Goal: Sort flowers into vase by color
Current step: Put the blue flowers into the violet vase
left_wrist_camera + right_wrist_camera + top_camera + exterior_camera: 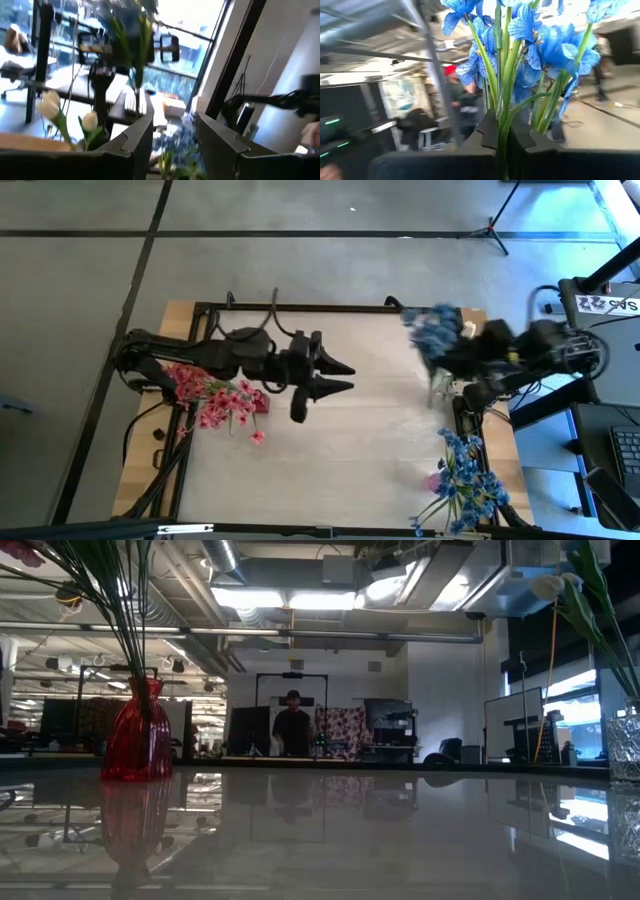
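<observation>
Gleaming pale table (370, 430), workshop behind, left gripper (345, 377) apart, right gripper (504, 131) clamping blue flowers (530, 35).

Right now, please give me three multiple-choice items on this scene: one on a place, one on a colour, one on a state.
1. On which side of the table does the red vase stand?
A. left
B. right
C. middle

2. What colour are the flowers in the right gripper?
A. pink
B. blue
C. white

3. How is the left gripper?
A. shut on a stem
B. open, empty
C. shut, empty

Key:
1 A: the high view shows it under the left arm.
2 B: blue blooms rise from its shut fingers.
3 B: its fingers stand apart with nothing between them.
</observation>
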Tool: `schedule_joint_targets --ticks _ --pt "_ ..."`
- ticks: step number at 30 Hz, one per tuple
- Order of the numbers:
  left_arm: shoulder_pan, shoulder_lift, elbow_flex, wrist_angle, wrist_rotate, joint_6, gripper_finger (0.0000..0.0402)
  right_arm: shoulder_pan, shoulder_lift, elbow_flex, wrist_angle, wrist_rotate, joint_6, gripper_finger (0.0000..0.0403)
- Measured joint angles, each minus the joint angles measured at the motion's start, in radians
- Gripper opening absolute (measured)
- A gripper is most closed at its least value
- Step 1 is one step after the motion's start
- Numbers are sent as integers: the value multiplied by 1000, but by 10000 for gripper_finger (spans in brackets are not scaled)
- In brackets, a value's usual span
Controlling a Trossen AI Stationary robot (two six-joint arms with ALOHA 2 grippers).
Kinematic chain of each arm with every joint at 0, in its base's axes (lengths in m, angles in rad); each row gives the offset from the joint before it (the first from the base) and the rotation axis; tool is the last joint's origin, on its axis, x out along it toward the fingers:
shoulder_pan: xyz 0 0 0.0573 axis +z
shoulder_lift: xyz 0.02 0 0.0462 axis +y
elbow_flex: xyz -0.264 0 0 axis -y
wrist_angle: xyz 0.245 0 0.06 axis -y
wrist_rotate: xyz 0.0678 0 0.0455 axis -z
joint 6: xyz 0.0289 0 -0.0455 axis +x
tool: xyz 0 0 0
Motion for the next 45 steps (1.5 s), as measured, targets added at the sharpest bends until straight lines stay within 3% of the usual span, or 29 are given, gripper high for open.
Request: schedule_joint_targets --ticks 12,20,28,37,40,45 --pt "-11 -13 1 132 -4 -71 146 224 -337 -1 -434 -118 -78 2" --pt "-59 -12 1 134 15 -39 146 254 -542 -158 -408 -300 -79 1" --pt "-103 -12 1 135 10 8 146 253 -667 -473 -82 -489 -55 1" --pt "-107 -12 0 100 7 0 146 253 -674 -811 512 -589 -36 0" --pt "-107 -12 0 105 7 -1 146 253 -676 -893 661 -613 3 0" --pt "-107 -12 0 100 7 -25 146 254 -676 -941 763 -653 74 0"
